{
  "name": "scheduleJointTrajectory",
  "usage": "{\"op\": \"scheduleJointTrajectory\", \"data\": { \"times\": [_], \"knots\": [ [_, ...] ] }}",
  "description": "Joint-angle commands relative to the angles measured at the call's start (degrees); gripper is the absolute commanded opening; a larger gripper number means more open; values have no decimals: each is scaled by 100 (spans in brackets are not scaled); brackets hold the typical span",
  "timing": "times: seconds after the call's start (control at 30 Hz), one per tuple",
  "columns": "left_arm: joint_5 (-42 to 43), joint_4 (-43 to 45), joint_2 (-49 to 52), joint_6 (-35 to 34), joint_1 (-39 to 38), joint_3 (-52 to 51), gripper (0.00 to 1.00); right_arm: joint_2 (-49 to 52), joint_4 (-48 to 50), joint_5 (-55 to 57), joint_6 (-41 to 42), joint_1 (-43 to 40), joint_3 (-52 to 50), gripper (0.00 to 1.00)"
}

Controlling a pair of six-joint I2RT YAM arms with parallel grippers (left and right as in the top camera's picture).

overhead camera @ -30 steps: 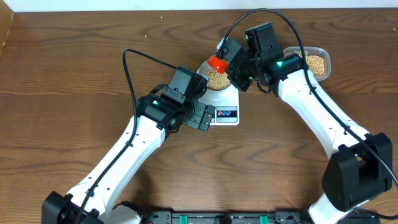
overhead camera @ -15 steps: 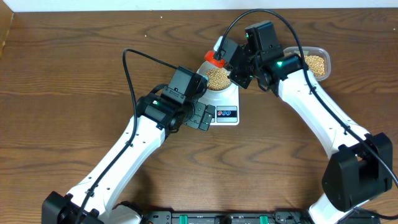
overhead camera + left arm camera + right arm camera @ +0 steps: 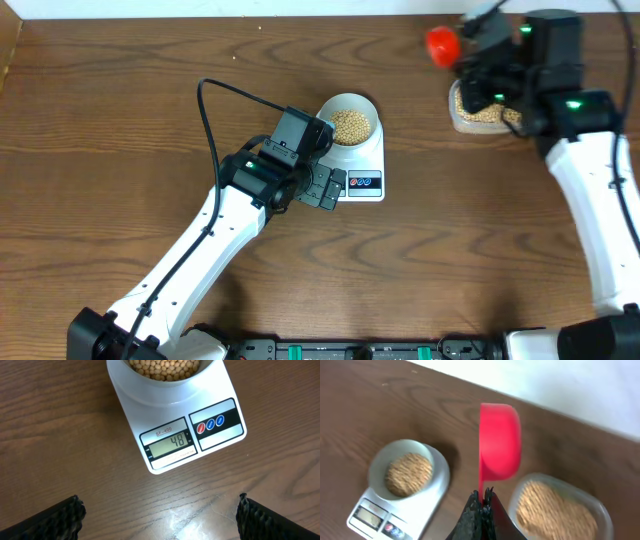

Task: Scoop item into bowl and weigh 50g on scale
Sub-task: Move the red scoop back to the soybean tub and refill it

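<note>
The pale bowl holds tan beans and sits on the white scale. In the left wrist view the scale shows 48 on its display, with the bowl at the top edge. My left gripper is open and empty, just in front of the scale. My right gripper is shut on the handle of a red scoop, lifted above the table near the clear tub of beans. The scoop is far right of the bowl.
The clear plastic tub with beans stands at the back right, partly under my right arm. A black cable loops over the left arm. The table's back edge runs close behind the tub.
My right gripper has swung the red scoop away from the bowl, up and to the right, toward the tub. The left arm has not moved.
</note>
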Motion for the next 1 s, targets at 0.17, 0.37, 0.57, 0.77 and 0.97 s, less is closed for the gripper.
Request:
{"op": "scheduleJointTrajectory", "data": {
  "times": [0.17,0.37,0.57,0.77,0.97],
  "knots": [
    [7,-20,-46,101,13,28,99,518,-831,271,763,-1121,9,1],
    [7,-20,-46,101,13,28,99,1172,-817,278,761,-1176,9,1],
    [7,-20,-46,101,13,28,99,1698,-632,267,761,-1172,9,1],
    [7,-20,-46,101,13,28,99,1725,-459,-31,763,-1167,9,1],
    [7,-20,-46,101,13,28,99,1886,-444,-31,802,-1099,-2,1]
  ]
}}
